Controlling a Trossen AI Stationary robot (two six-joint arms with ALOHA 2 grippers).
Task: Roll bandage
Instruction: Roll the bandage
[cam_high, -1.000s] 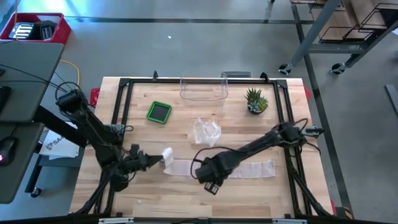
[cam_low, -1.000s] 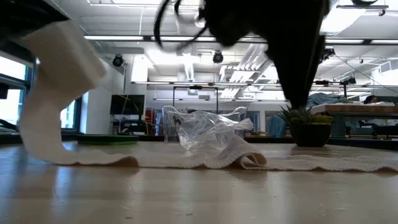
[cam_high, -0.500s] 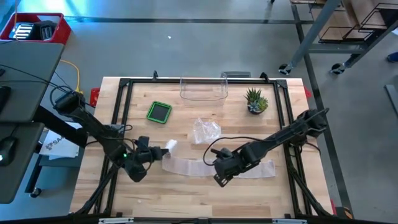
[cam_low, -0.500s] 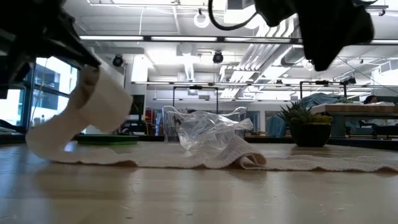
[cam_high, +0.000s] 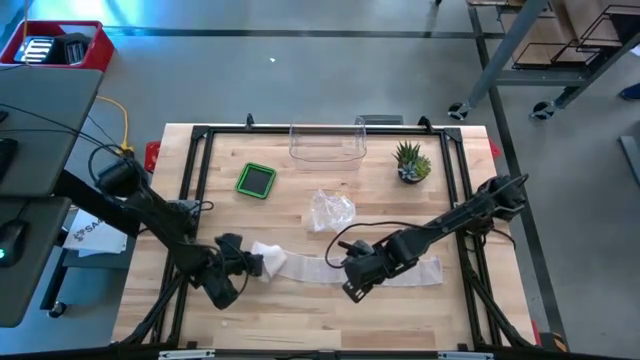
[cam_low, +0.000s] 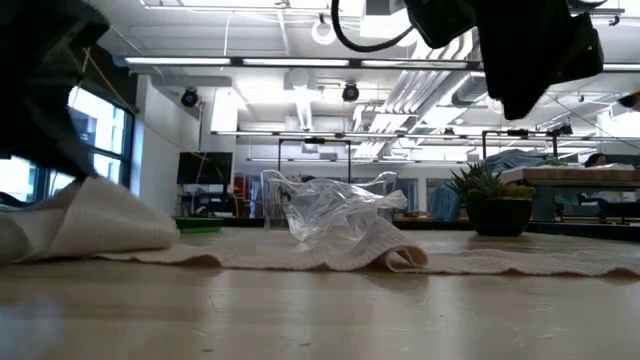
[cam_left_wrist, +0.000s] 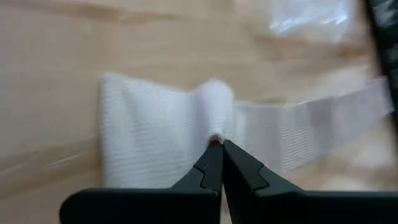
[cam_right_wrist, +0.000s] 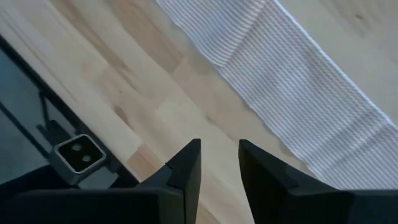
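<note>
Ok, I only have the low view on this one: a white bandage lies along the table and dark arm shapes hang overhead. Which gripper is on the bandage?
Observer: The left gripper is; its fingers are pinched shut on the rolled end of the bandage.
Operator: And the right one?
Observer: The right gripper hovers near the bandage's middle, fingers slightly apart, holding nothing; its wrist view shows bare wood between them.
Operator: What's behind that crumpled plastic?
Observer: From above, the plastic wrapper lies behind the strip; further back stand a clear container and a green square lid.
</note>
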